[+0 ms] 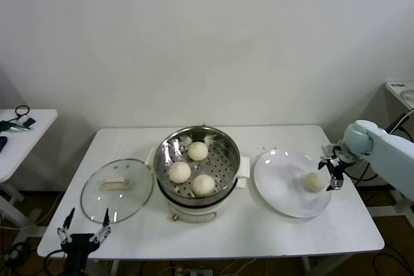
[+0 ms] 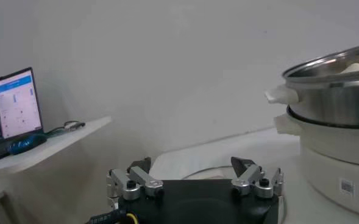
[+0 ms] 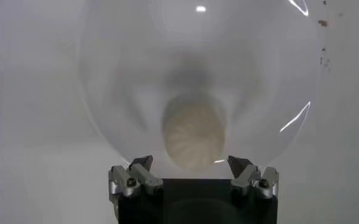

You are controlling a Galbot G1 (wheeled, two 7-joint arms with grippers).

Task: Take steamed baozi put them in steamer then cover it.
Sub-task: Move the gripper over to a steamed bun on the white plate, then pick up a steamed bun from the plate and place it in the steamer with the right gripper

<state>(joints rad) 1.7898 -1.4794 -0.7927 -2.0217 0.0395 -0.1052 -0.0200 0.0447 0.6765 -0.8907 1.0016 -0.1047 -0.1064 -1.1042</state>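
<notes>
The steel steamer (image 1: 228, 148) stands mid-table on its white base, also seen in the left wrist view (image 2: 334, 91). Three baozi lie on its perforated tray (image 1: 198, 151) (image 1: 179, 172) (image 1: 203, 185). A fourth baozi (image 1: 314, 182) (image 3: 193, 137) rests on the white plate (image 1: 278, 185) (image 3: 118, 85) to the right. My right gripper (image 1: 335, 176) (image 3: 192, 163) is open just at the plate's right edge, its fingers short of that bun. The glass cover (image 1: 117, 189) with its cream handle lies flat left of the steamer. My left gripper (image 1: 85, 224) (image 2: 194, 165) hangs open at the table's front left corner, holding nothing.
A small side table (image 1: 16, 137) (image 2: 39, 146) with cables and a laptop (image 2: 8, 106) stands to the left. Another table corner (image 1: 402, 90) shows at far right. The table's front edge (image 1: 213, 249) runs close below the steamer.
</notes>
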